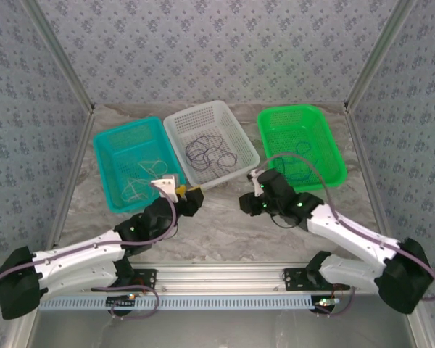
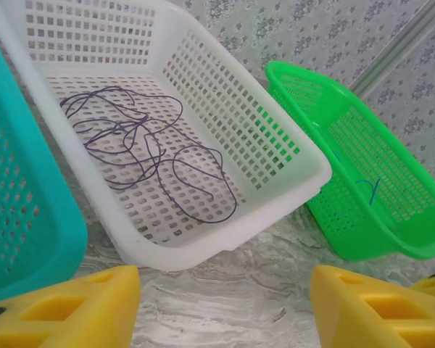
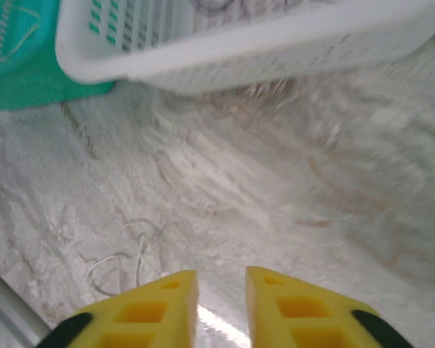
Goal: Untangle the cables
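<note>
A dark purple cable lies looped in the white basket; the left wrist view shows the same cable. Pale whitish cables rest in the teal basket. A blue cable is in the green basket, and a short piece of it shows from the left wrist. Another pale cable loop lies on the marble table, just left of my right gripper, which is open by a narrow gap and holds nothing. My left gripper is partly open over bare table in front of the white basket.
The three baskets stand side by side at the back of the table. Patterned walls close in the back and both sides. Both grippers, left and right, hover in front of the baskets' near rims, some way apart.
</note>
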`<action>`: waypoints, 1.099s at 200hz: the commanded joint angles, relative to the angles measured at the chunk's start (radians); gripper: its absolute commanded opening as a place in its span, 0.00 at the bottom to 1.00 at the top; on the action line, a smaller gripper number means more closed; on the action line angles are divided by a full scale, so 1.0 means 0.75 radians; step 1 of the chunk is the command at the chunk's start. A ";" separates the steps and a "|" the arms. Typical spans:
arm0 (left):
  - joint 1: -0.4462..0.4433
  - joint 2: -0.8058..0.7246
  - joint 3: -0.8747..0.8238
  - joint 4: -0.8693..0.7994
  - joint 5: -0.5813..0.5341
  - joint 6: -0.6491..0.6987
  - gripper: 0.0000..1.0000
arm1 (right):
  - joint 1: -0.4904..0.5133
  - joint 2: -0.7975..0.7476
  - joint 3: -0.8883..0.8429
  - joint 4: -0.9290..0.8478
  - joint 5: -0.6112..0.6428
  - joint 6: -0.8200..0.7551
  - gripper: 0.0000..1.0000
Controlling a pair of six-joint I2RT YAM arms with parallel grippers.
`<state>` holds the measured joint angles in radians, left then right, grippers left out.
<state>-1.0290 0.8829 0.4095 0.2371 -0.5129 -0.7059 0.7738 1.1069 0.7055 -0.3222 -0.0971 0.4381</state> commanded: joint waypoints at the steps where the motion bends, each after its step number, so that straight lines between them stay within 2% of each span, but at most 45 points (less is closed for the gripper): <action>1: 0.005 -0.051 -0.031 -0.092 -0.033 -0.041 0.67 | 0.107 0.116 0.035 0.023 0.013 -0.041 0.39; 27: 0.008 -0.128 -0.061 -0.125 -0.054 -0.044 0.74 | 0.189 0.252 0.044 0.082 -0.004 -0.122 0.51; 44: 0.012 -0.187 -0.075 -0.158 -0.063 -0.039 0.77 | 0.215 0.330 0.058 0.119 -0.030 -0.154 0.54; 110: 0.020 -0.344 -0.154 -0.238 -0.066 -0.091 0.79 | 0.263 0.524 0.137 0.178 -0.048 -0.227 0.53; 140: 0.020 -0.388 -0.160 -0.266 -0.081 -0.094 0.80 | 0.263 0.642 0.203 0.181 -0.079 -0.261 0.40; 176: 0.020 -0.430 -0.161 -0.312 -0.080 -0.095 0.81 | 0.270 0.602 0.195 0.227 -0.063 -0.244 0.00; 220: 0.022 -0.445 -0.178 -0.316 -0.079 -0.089 0.83 | 0.315 0.253 0.154 0.205 -0.028 -0.263 0.00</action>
<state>-1.0206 0.5583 0.2882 0.0170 -0.5514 -0.7719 0.9852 1.4586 0.8288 -0.1722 -0.1314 0.2607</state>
